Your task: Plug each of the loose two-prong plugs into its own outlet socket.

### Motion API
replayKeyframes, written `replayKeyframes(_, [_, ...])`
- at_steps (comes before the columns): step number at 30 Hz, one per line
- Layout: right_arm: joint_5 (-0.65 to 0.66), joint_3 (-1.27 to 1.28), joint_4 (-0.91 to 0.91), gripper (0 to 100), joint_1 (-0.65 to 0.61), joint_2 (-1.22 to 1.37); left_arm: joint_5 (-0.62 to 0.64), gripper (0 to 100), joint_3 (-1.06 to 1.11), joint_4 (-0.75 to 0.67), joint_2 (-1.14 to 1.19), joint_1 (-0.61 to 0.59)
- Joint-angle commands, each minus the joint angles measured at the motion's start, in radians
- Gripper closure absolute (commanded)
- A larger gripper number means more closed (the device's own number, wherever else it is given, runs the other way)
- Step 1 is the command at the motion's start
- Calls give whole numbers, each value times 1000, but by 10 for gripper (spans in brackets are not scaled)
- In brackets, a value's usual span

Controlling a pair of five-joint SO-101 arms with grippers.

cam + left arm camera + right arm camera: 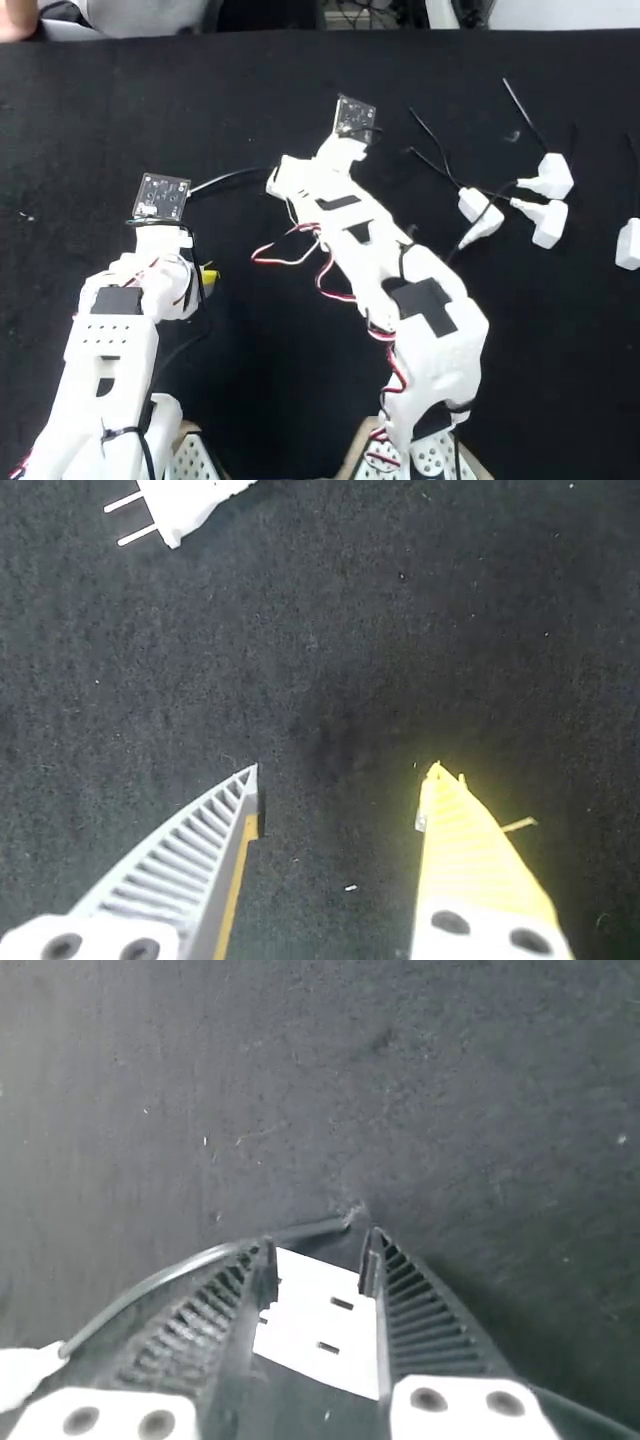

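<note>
My right gripper (315, 1245) is shut on a white outlet socket (315, 1330) whose face shows two slots; a black cable (190, 1265) runs out from beside it over the black table. My left gripper (345, 772) hangs open just above the bare mat, one white finger (205, 855) and one yellow finger (465, 850) apart with nothing between them. A loose white two-prong plug (170, 505) lies a short way beyond its tips, prongs pointing sideways. In the high view the yellow finger (208, 275) peeks out beside the left arm.
To the right of the arms lie several white plug and socket pieces on black cables: one block (478, 205), two plug bodies (548, 178) (548, 222), and another white piece (630, 243) at the table's right edge. Red and white wires (300, 250) hang off the right arm.
</note>
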Motion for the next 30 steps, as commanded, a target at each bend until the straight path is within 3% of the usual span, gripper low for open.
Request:
replayKeyframes(1, [-2,-65,143,843,-44,-10,3,741,-21,3,-18,2])
replayKeyframes(5, [55,-136,273,843,-57,-12,3,741,-21,2,-18,1])
replayKeyframes(9, [175,-176,282,843,-29,-12,3,741,-21,-2,-18,1])
replayKeyframes(16, [175,-168,207,844,-17,-2,3,741,-22,-2,-18,1])
replayKeyframes(26, [183,-105,486,844,-149,-81,3,741,-22,2,-18,1])
replayKeyframes(30, [201,-5,509,844,-181,-162,3,741,-19,3,-18,1])
